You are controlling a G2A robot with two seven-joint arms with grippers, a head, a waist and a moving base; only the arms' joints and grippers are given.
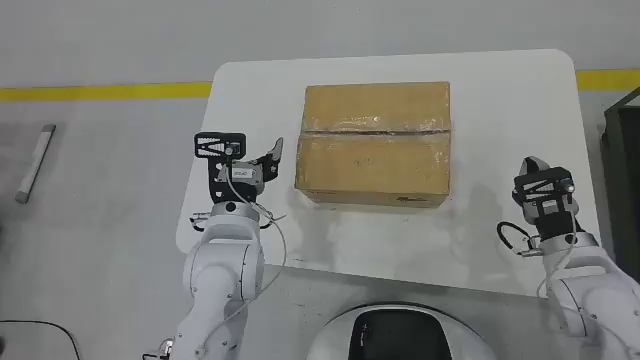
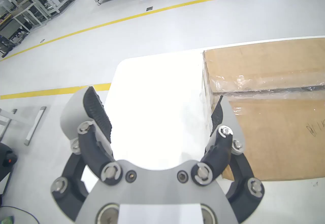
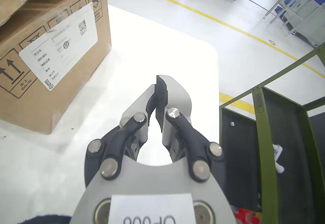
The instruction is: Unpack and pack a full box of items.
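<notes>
— Black pads (image 2: 97, 113) line the left claw (image 2: 155, 98); how does it stand?
— Released, spread wide, nothing in it, over the white worktop (image 2: 157, 77) with one finger just beside the box's (image 2: 274, 120) left side.
— And the right claw (image 3: 158, 100)?
— Clenched on nothing, over the worktop's right part, well apart from the box.
— Where is the box?
— Mid-worktop, between the arms, flaps down, clear tape (image 2: 266, 85) along the seam, a white label (image 3: 59, 44) on its right side.
— Beyond that?
— A green rack (image 3: 264, 133) stands beside the worktop's right edge.
</notes>
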